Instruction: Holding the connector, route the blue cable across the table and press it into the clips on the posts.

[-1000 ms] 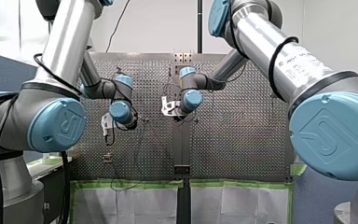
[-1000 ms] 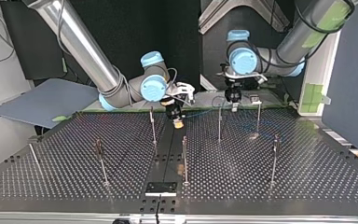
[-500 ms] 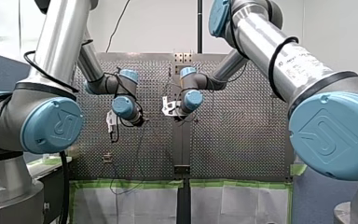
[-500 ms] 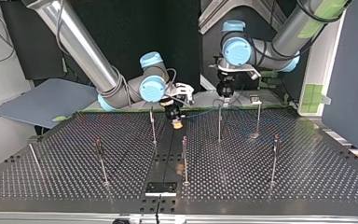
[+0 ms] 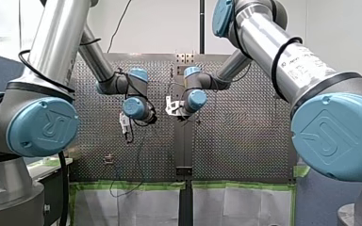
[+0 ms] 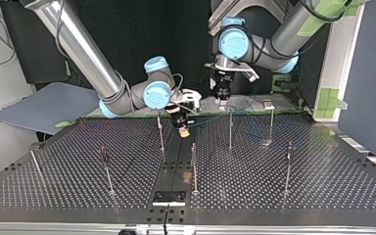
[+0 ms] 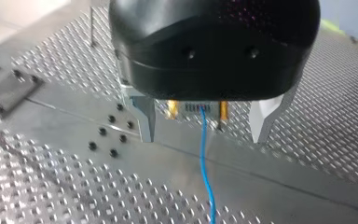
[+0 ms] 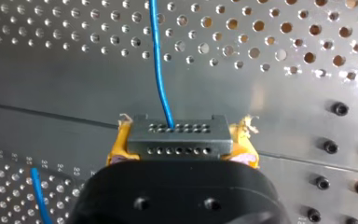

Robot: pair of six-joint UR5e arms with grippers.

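Observation:
My right gripper (image 8: 181, 137) is shut with its yellow pads (image 8: 117, 142) on the grey connector (image 8: 186, 145). The blue cable (image 8: 158, 60) leaves the connector and runs away over the perforated table. In the top view this gripper (image 6: 182, 129) hangs low over the table's middle strip, beside a post (image 6: 160, 132). My left gripper (image 7: 204, 136) stands open, its metal fingers (image 7: 145, 119) wide apart and holding nothing. The cable (image 7: 207, 177) passes below it, towards the connector seen ahead. In the top view my left gripper (image 6: 221, 97) hovers above the far edge, behind another post (image 6: 230, 129).
Several thin posts stand on the table (image 6: 274, 196), among them one at the middle (image 6: 194, 166), one at the top view's right (image 6: 289, 166) and one at its left (image 6: 105, 169). A small black plate (image 6: 169, 197) lies at the near edge.
My left arm has swung towards my right gripper, to the top view's left, and risen a little. My right gripper has stayed almost in place with the connector.

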